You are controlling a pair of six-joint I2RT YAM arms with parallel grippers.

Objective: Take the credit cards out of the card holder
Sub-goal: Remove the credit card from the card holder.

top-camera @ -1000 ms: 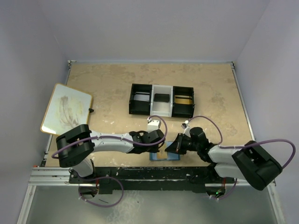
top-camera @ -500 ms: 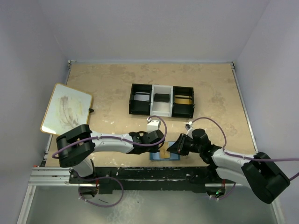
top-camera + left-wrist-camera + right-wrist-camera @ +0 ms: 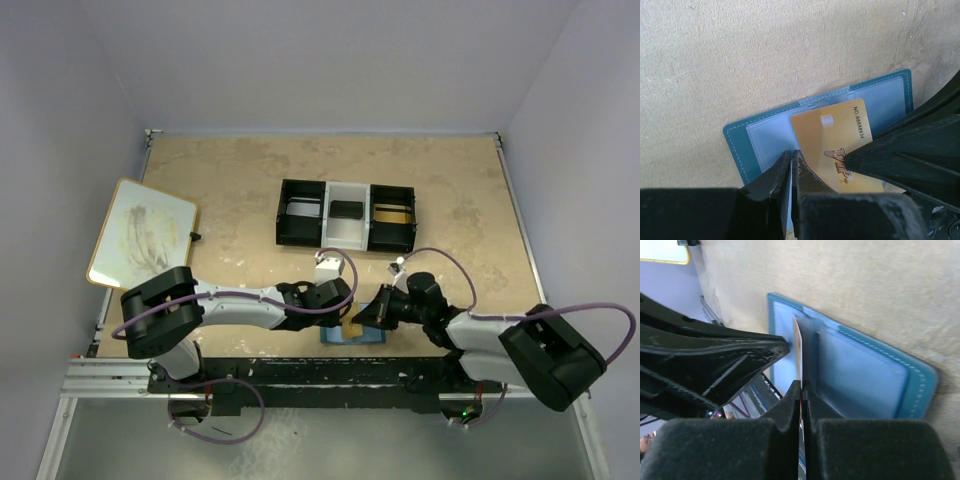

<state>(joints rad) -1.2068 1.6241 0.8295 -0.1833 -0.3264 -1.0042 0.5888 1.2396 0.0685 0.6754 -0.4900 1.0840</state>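
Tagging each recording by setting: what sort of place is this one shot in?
Probably a lab robot cell: plain pale walls box in a tan tabletop, two arms are bolted to a metal rail at its near edge, with a compartment tray as prop.

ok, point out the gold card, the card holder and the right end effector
gold card (image 3: 835, 142), left wrist view, on its printed face.
card holder (image 3: 765, 142), left wrist view, clear pocket left of the card.
right end effector (image 3: 801, 390), right wrist view, between its fingertips, shut on the card's edge.
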